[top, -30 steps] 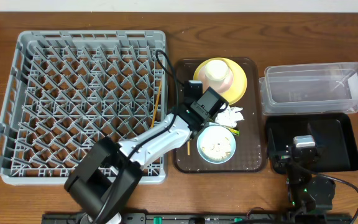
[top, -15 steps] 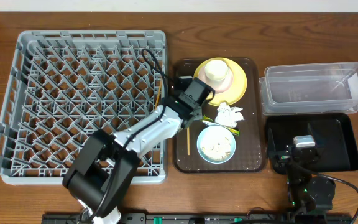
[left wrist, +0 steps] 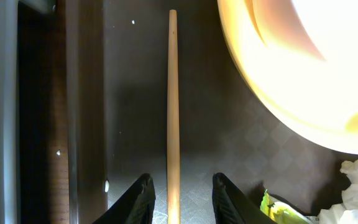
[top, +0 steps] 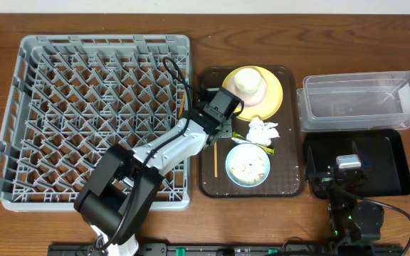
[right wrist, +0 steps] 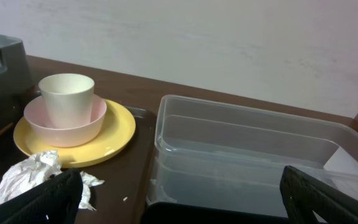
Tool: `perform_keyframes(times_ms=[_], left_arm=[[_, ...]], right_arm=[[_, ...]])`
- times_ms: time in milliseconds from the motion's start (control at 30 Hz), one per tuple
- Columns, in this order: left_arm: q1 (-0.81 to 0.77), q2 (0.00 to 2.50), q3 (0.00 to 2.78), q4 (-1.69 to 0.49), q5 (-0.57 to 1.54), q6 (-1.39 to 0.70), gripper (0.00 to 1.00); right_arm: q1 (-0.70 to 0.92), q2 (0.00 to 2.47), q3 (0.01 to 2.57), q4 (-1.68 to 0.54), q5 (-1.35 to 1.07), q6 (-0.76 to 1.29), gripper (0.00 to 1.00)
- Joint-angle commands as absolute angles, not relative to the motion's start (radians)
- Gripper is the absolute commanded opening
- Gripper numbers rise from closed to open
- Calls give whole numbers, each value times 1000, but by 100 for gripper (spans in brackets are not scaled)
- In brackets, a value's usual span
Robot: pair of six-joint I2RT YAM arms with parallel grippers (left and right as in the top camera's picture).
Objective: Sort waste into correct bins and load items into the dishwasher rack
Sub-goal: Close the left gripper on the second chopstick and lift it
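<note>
Wooden chopstick (left wrist: 173, 93) lies on the brown tray (left wrist: 229, 155) beside the yellow plate (left wrist: 291, 68), ungripped between the open jaws of the left gripper (left wrist: 180, 186).

Reaching left arm (top: 169, 149), folded right arm (top: 349, 206).
The left gripper (left wrist: 179, 196) points down, jaws apart, at the end of a long diagonal stretch; the right gripper (right wrist: 180, 186) (fingers spread wide) sits low by its base.

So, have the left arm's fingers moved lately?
Yes. The left arm's fingers shifted away from the light blue bowl toward the dishwasher rack, now straddling a chopstick.
</note>
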State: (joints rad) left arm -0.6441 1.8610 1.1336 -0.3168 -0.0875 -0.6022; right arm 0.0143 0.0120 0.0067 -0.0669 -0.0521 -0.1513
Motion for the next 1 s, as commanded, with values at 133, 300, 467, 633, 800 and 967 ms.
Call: perform_keyframes(times_ms=[133,300,467,633,800,967], left_arm=[[-643,1913,1127,-300,-90,-596,29],[-643,1956,1127,-274,-97,-596,29],[-643,1986,1127,-257,-97,-596,24],[-643,1987,1127,-266,-97,-596,20],[-643,1986,1128,-290,-90,-596,7],[-643,1955,1128,-291,-51,-596,6]], right_arm=[[7,7,6,-71,-54,-162,99],[7,7,6,-71,-54,-162,99],[7,7,6,-71,-54,-162,99],[7,7,6,-71,-54,-162,99],[7,7,6,-71,-54,-162,99],[7,7,6,-71,-54,-162,99]])
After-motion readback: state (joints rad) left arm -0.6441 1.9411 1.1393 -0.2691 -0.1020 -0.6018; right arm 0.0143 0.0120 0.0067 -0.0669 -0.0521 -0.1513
